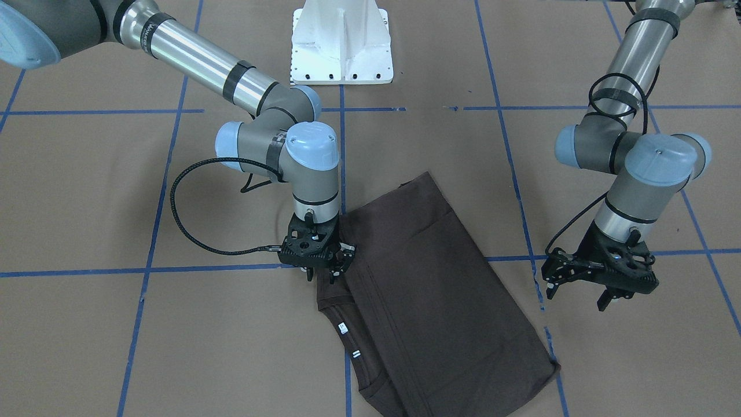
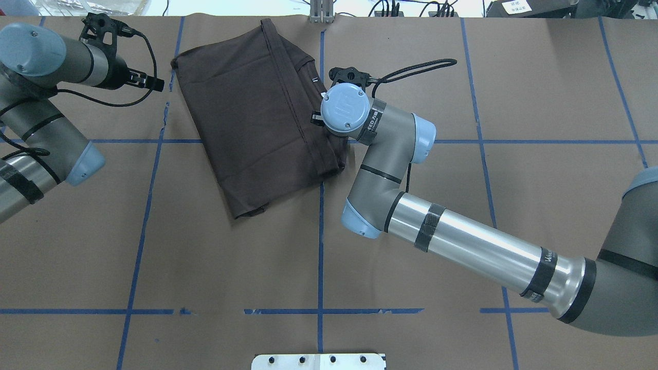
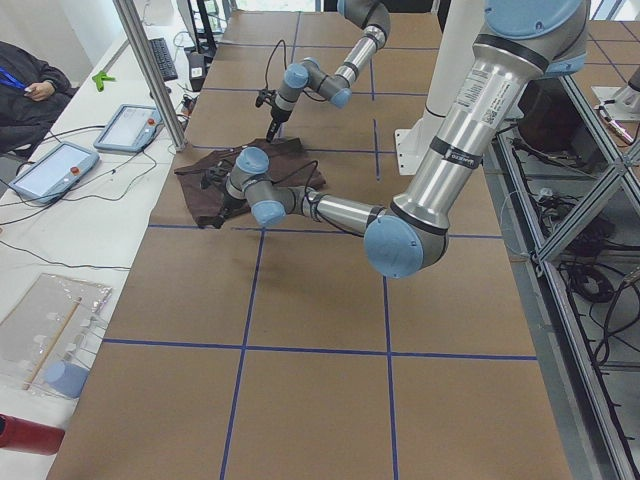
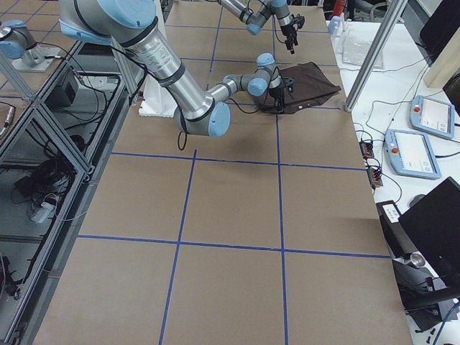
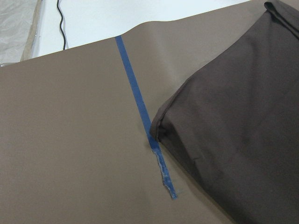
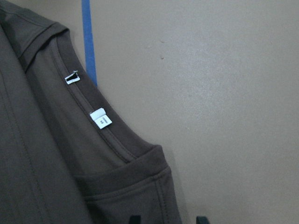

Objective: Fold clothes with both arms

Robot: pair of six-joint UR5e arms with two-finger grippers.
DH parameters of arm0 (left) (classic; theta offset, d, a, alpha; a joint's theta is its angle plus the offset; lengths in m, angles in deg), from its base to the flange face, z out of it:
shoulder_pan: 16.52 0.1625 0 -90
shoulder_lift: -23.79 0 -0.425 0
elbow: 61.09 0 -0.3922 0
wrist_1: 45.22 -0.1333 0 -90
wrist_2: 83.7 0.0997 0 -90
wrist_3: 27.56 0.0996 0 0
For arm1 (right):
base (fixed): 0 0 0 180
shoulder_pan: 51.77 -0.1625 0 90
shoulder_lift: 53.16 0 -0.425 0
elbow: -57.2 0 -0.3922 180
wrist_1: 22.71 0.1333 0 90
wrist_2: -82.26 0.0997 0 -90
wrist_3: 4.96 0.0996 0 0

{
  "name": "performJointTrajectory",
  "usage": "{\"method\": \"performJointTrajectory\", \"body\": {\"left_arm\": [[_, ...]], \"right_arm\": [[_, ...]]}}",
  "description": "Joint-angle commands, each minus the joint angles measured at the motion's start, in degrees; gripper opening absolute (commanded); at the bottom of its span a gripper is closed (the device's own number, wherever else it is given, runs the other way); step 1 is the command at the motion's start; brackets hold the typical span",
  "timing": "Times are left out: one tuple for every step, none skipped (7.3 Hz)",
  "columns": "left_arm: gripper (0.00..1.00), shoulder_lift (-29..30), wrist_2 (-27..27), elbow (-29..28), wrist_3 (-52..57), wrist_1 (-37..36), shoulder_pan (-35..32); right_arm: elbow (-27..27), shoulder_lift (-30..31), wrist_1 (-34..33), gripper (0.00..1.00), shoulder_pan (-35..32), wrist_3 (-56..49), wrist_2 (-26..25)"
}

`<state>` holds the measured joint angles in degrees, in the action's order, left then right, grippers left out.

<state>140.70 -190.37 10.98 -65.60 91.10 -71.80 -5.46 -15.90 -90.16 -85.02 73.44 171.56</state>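
Observation:
The clothes are one dark brown T-shirt (image 1: 428, 289) folded into a long slanted rectangle near the table's far edge (image 2: 247, 118). Its ribbed collar and white neck tags (image 6: 100, 118) face the right arm. My right gripper (image 1: 322, 275) points down at the shirt's collar-side edge. It is half open and closing, and in the right wrist view one fingertip is over the cloth and the other over bare paper (image 6: 168, 220). My left gripper (image 1: 577, 295) hangs open with nothing in it, just off the shirt's opposite corner (image 5: 161, 126), above the paper (image 2: 154, 82).
Brown paper with blue tape lines (image 1: 341, 145) covers the table. The white base pedestal (image 1: 341, 43) stands at the robot's side. Beyond the far edge are a metal pole (image 3: 150, 70), teach pendants (image 3: 130, 125) and a seated person (image 3: 25, 75).

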Motion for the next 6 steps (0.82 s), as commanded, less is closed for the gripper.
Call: {"method": "performJointTrajectory", "body": {"left_arm": [[1.00,-0.02,0.06,0.00,0.24,0.00,0.00],[1.00,-0.02,0.06,-0.09,0.33,0.09,0.00],[1.00,-0.02,0.06,-0.18,0.33,0.09,0.00],[1.00,-0.11,0.06,-0.18,0.33,0.09,0.00],[1.00,-0.02,0.06,-0.18,0.33,0.09,0.00],[1.00,-0.02,-0.03,-0.18,0.33,0.09,0.00]], "right_arm": [[0.96,-0.26,0.12,0.48,0.20,0.01,-0.53],[1.22,-0.44,0.12,0.47,0.20,0.01,-0.62],[1.31,-0.70,0.12,0.32,0.20,0.18,-0.71],[1.31,-0.79,0.03,0.00,0.20,0.53,-0.79],[1.40,-0.70,0.03,0.00,0.29,0.62,-0.79],[1.40,-0.79,-0.06,0.00,0.29,0.79,-0.79]]}}
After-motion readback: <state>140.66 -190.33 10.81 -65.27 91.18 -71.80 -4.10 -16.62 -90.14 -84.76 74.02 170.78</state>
